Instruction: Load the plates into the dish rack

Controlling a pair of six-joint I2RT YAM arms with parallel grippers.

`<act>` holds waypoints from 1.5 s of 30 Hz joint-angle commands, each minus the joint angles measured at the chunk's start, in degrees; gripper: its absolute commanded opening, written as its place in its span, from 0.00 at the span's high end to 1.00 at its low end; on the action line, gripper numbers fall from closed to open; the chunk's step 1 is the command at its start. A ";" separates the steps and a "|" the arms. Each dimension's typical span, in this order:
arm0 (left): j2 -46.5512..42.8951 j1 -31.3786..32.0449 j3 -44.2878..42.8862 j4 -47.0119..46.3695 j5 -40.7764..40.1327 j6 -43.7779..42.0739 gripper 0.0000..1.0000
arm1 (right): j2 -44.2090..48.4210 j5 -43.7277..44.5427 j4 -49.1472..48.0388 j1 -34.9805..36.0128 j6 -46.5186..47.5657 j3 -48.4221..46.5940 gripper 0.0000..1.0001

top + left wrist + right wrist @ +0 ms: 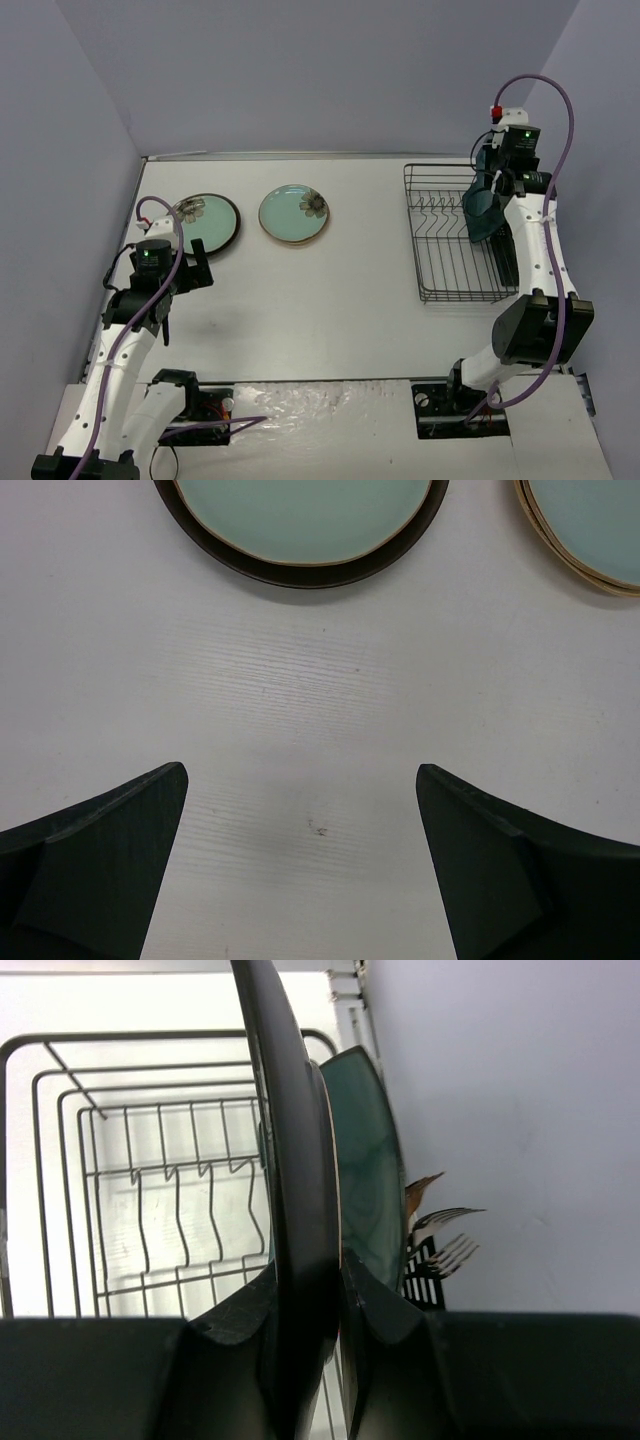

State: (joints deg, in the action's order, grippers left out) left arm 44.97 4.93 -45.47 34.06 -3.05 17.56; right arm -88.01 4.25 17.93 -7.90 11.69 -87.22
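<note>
My right gripper (310,1290) (497,190) is shut on the rim of a dark teal plate (295,1160) (485,212), held on edge over the right side of the black wire dish rack (450,240) (150,1190). A second teal plate (372,1180) stands just behind it on the right. Two mint-green round plates lie flat on the table, one with a dark rim (207,222) (300,530) and one with a tan rim (295,214) (590,530). My left gripper (193,262) (300,770) hangs open over bare table just in front of the dark-rimmed plate, holding nothing.
Forks and other cutlery (440,1240) stick up from the holder on the rack's right side, close to the grey wall. Upright prongs fill the rack's left part. Walls close in the table at the back and on both sides.
</note>
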 commanded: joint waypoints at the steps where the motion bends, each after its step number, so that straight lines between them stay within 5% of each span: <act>1: -0.15 0.36 -2.43 -1.44 -0.83 -0.86 0.03 | 2.94 3.74 -9.95 -0.36 0.64 -2.23 1.00; 42: 0.98 0.28 -2.25 -1.46 -0.20 -1.04 0.03 | -10.91 -8.58 -9.71 -3.88 -1.83 1.91 1.00; 45: 1.17 0.34 -2.34 -1.37 -0.21 -1.04 0.03 | -11.06 -8.11 -9.40 -3.88 -2.28 1.35 0.89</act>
State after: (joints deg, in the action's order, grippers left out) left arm 45.59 4.93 -45.47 34.17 -3.01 17.12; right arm -99.53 -3.03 11.43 -11.60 11.03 -81.90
